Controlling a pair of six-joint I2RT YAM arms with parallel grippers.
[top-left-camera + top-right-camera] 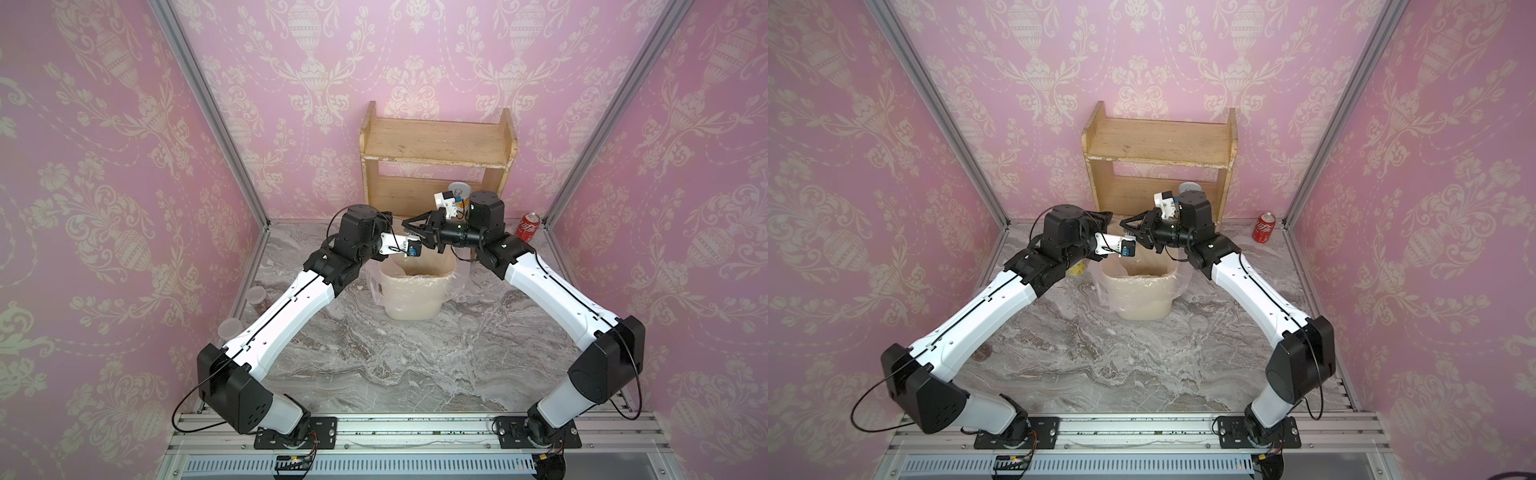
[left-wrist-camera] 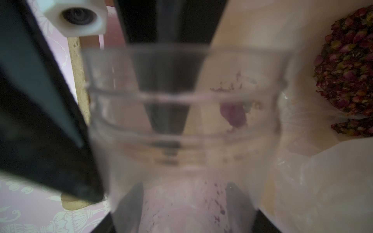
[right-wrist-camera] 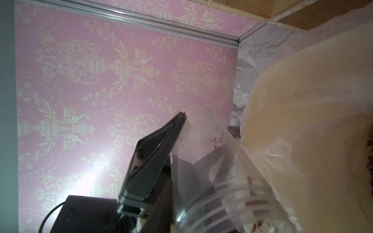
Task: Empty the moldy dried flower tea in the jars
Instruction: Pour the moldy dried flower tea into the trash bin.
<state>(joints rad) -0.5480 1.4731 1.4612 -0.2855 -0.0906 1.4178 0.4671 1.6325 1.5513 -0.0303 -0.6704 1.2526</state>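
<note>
The clear jar hung tipped over the lined bin, dried rosebuds heaped below, only crumbs inside. The left gripper clamped its base; the right gripper was closing on the wall, one finger inside. Light, stiff, slick plastic, I'd judge: grip the body, not the thin rim.

Soft, even light fills both top views, with faint shadows on the marble bench and bowed edges. In the left wrist view the near jar is blurred and the dried flower tea sharp. White glare washes the wallpaper.
</note>
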